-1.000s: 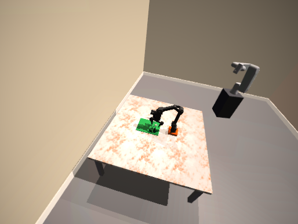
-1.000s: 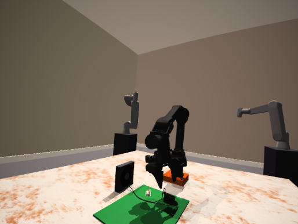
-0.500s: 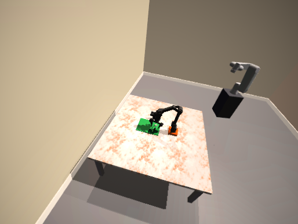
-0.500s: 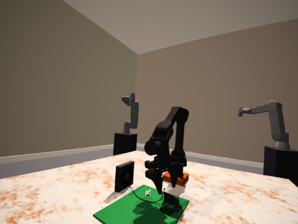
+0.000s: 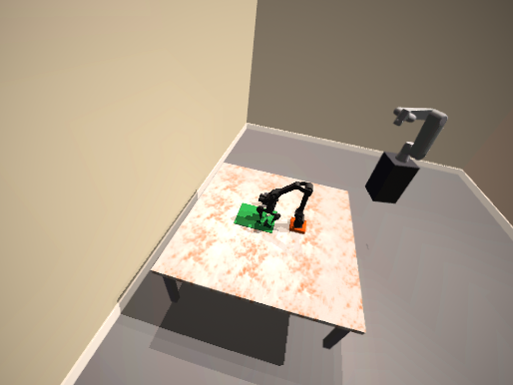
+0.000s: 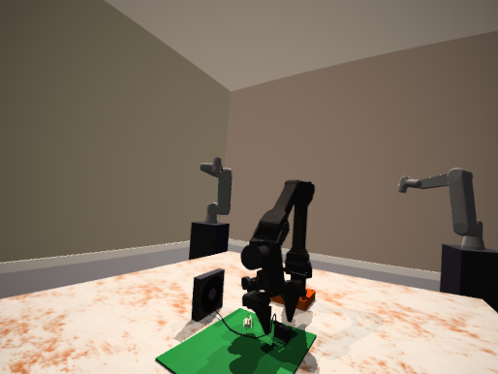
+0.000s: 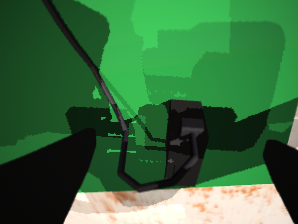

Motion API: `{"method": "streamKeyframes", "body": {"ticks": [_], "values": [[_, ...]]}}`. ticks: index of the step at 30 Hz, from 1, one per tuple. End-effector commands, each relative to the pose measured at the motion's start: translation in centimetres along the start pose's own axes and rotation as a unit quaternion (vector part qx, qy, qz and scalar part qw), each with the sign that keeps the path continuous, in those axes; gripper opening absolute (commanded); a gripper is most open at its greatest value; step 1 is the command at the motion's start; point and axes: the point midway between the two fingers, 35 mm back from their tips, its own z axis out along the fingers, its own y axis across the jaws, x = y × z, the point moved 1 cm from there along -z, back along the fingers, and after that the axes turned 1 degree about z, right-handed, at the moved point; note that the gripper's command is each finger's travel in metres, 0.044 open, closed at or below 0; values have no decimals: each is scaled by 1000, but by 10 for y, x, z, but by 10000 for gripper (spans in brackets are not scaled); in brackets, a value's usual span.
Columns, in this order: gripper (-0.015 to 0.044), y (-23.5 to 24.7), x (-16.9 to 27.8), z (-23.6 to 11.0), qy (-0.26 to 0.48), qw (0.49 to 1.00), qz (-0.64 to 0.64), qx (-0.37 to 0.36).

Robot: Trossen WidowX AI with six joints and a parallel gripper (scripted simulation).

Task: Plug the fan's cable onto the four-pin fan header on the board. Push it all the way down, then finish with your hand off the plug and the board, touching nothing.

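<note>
No text, label or number can be read anywhere — not even on the board [image 7: 210, 55].
</note>
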Motion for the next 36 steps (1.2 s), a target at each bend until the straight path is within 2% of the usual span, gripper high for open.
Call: {"method": "streamKeyframes", "body": {"ticks": [1,6,13,36], "values": [[440,-3,-1,5,1,1000,4,6],[440,-3,-1,5,1,1000,4,6],[256,-1,-1,3,-1,1000,1,2],[103,-1,-1,3,-1,1000,1,2]]}}
